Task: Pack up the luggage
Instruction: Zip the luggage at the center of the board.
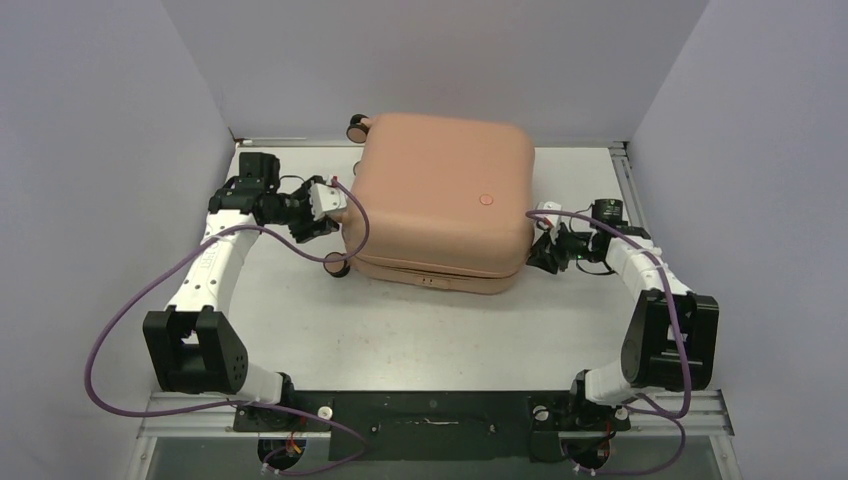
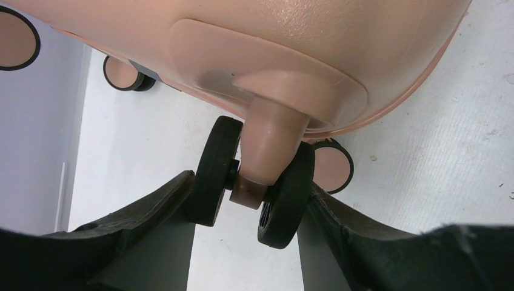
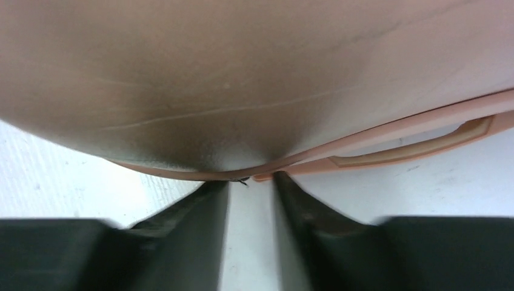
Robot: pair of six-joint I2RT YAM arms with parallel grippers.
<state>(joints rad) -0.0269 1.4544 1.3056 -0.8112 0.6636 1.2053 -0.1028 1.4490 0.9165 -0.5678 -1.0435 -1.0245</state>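
Looks down over the white table [image 2: 424, 139] at the wheeled side of the peach-pink suitcase [image 2: 291, 42], filling the top of the view. Shows a short peach stem [image 2: 270, 133] coming down from a rounded corner mount, with a black twin wheel [image 2: 285, 194] on it, a little tilted. Shows the left gripper [image 2: 251, 185] closed around this twin wheel, one dark finger [image 2: 157, 212] touching each outer side. Three more wheels [image 2: 124, 73] with peach hubs: one just behind the right finger, one further off at upper left, one cut by the left edge. At far left a grey wall [image 2: 30, 151] beside the table
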